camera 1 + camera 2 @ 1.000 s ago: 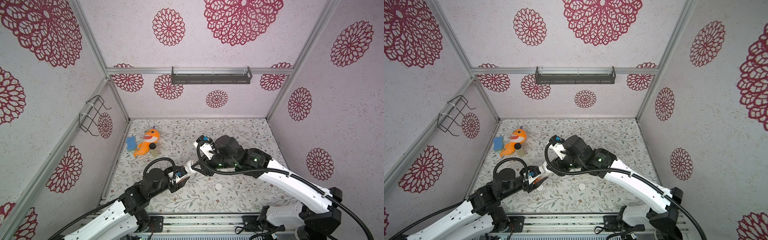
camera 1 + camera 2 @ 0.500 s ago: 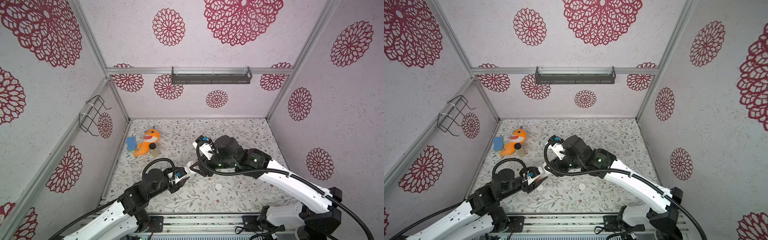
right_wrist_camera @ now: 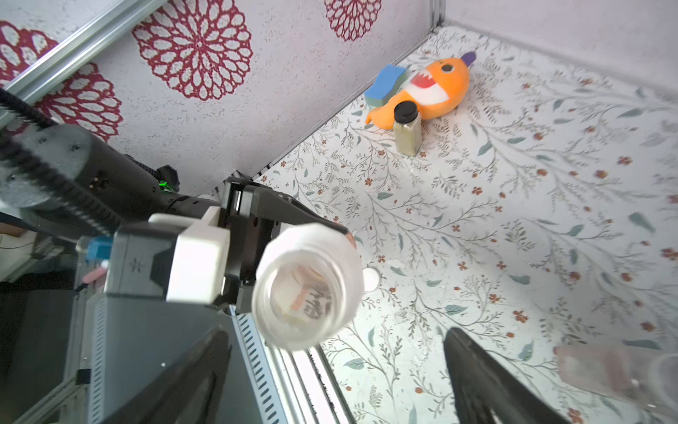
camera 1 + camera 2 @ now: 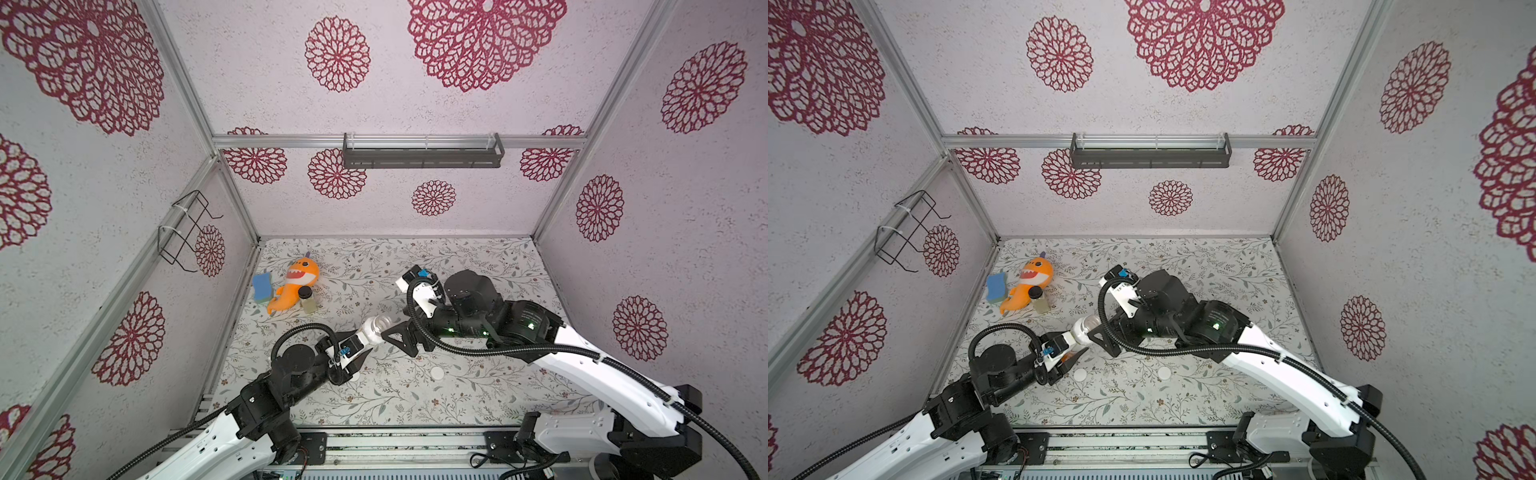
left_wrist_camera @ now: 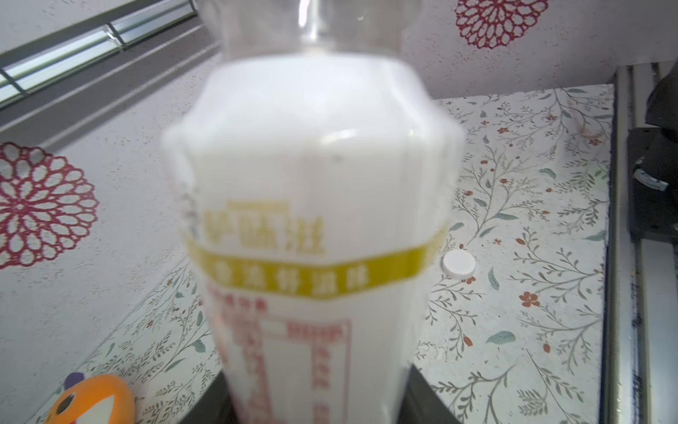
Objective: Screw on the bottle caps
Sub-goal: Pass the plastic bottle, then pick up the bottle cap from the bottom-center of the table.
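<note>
floral tabletop (image 4: 478, 266) carries the lot. your right pincer (image 4: 397, 341) stands wide open and empty, just beside the bottle mouth at its 3 o'clock. your left pincer (image 4: 363, 343) is clamped on the orange-and-white bottle (image 4: 372, 330), tilted, off the tabletop, neck uncapped. first cap (image 4: 1080, 375) lies on the tabletop at the bottle's 6 o'clock, second cap (image 4: 1164, 372) at 4 o'clock.

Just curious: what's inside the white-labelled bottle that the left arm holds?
Through its open mouth the bottle looks empty; only label print shows through the wall. The left gripper covers its lower end.
</note>
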### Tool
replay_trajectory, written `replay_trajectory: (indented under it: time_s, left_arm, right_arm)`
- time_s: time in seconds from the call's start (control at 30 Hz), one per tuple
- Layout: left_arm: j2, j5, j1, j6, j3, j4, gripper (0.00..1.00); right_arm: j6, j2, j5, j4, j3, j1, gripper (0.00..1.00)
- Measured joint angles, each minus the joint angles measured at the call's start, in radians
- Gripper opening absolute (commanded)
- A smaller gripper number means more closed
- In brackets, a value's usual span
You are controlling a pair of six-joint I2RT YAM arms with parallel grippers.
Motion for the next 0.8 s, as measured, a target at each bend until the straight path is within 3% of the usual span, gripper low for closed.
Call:
replay_trajectory:
  time_s: [0.17, 0.33, 0.6, 0.8]
  left_arm:
    - [-0.091, -0.089, 0.008, -0.023, -0.001, 0.055, 0.54]
    - [-0.188, -0.182, 0.039, -0.055, -0.006, 0.144, 0.53]
    - [-0.312, -0.353, 0.106, -0.066, -0.074, 0.268, 0.59]
    - [-0.367, -0.439, 0.135, -0.053, -0.116, 0.315, 0.59]
  right_arm:
    - [0.000, -0.088, 0.071, -0.016, 0.000, -0.016, 0.98]
    - [0.018, -0.075, 0.089, -0.040, -0.029, -0.046, 0.97]
    - [0.045, 0.150, 0.084, -0.094, -0.128, -0.045, 0.90]
    - [0.044, 0.348, 0.100, -0.119, -0.092, 0.006, 0.84]
